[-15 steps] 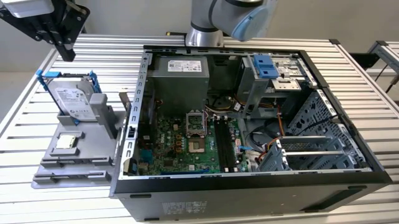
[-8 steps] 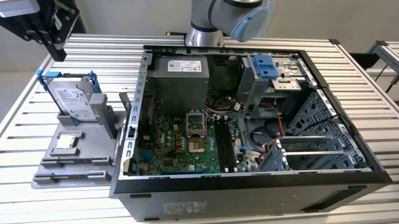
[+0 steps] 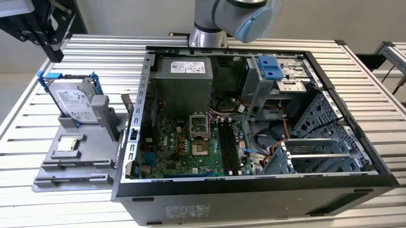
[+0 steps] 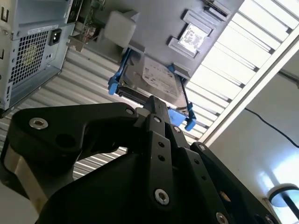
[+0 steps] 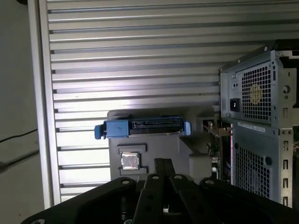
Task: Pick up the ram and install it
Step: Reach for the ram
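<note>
Well clear of the computer case (image 3: 254,190), the gripper (image 3: 54,50) hangs over the far corner of the slatted tabletop (image 3: 19,111) at the exterior view's left; it is pressed together, and nothing shows in its grasp. In both wrist views its black body (image 4: 156,105) (image 5: 162,163) looks down on a grey fixture (image 3: 82,164), with bare slats open around that fixture on the sides away from the case. A hard drive (image 3: 73,102) with blue rails stands tilted at the fixture's far end, and a small square processor chip (image 3: 68,143) lies flat in a recess nearer the front. The ram (image 3: 125,103) sits in the long, low holders at the fixture's front; it reads as a thin, dark, narrow strip, and its label cannot be made out. Inside the opened case the motherboard (image 3: 180,152) lies flat, hemmed in by the metal walls, with the power supply (image 3: 184,71) at the far end. The long black memory sockets (image 3: 227,145) run between the processor socket and loose cables (image 3: 263,142), with the perforated drive cage (image 3: 317,152) beyond.
</note>
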Tool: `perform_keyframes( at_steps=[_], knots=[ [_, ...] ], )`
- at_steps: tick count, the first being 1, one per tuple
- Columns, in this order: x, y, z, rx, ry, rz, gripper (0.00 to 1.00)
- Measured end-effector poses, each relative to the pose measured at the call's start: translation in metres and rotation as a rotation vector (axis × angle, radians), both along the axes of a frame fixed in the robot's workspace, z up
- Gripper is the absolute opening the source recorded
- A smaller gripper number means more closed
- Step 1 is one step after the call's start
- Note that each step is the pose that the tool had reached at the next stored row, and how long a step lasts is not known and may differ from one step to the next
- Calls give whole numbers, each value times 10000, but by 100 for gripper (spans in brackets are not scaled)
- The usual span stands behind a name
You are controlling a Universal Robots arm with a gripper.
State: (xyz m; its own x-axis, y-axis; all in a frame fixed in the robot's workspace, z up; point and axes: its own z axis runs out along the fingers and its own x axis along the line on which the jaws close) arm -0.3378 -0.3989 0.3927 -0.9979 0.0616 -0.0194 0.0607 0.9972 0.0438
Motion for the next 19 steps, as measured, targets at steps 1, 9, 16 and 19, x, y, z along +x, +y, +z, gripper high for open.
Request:
perform_keyframes(
  at_steps=[1,9,16,19],
  knots=[
    [-1,-8,0,0,0,0,0],
    [-1,-264,-8,1,-1,0,0],
    [-25,-390,-14,4,-2,112,0],
    [-25,-426,-21,4,-1,130,0]
  ],
)
